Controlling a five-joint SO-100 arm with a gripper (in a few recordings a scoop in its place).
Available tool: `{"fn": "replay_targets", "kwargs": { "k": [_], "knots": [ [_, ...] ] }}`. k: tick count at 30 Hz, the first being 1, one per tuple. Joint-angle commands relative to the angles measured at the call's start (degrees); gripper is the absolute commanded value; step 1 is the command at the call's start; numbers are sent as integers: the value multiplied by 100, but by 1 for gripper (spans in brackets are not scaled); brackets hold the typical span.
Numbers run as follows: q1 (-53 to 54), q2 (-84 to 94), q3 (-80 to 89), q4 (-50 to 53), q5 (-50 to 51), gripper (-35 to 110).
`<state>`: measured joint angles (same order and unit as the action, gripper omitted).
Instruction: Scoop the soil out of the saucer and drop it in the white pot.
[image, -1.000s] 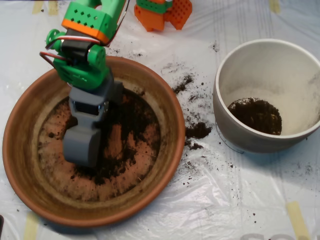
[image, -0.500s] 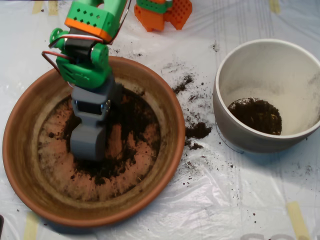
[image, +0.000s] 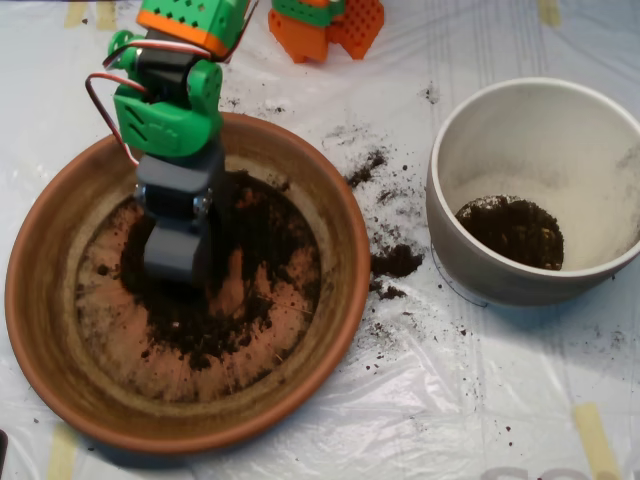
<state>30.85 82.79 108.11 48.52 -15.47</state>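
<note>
- One grey clamshell scoop (image: 178, 262) hangs from the green arm (image: 168, 105) over the left half of the terracotta saucer (image: 45, 300), its lower end at or just above the dark soil (image: 255, 250); from straight above I cannot tell whether its shells are spread or pressed together, nor whether any soil sits inside.
- The step in hand looks like the gathering step: the scoop is in the saucer, well apart from the white pot (image: 480, 270) on the right.
- The next move, as I judge it, calls for the shells to close around a load, then a lift high enough to clear the saucer's raised rim, and a carry to the right that ends squarely over the pot's mouth.
- The risk is spillage along that path, since crumbs already lie between the two vessels.
- Count: one saucer, one white pot, one scoop.
- Soil lies in three places: a thin, patchy spread across the saucer floor; one small heap in the pot (image: 512, 232), toward its near side; and scattered spilled crumbs (image: 396, 262) on the clear plastic sheet (image: 500, 400), between saucer and pot.
- Most of the soil appears not yet moved.
</note>
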Motion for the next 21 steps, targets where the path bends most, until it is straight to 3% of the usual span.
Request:
{"fn": "replay_targets", "kwargs": {
  "k": [1,13,21],
  "knots": [
    [176,554,237,-158,-123,5],
    [-457,1397,-9,-62,0,-1],
    [-932,2101,-624,668,237,-1]
  ]
}}
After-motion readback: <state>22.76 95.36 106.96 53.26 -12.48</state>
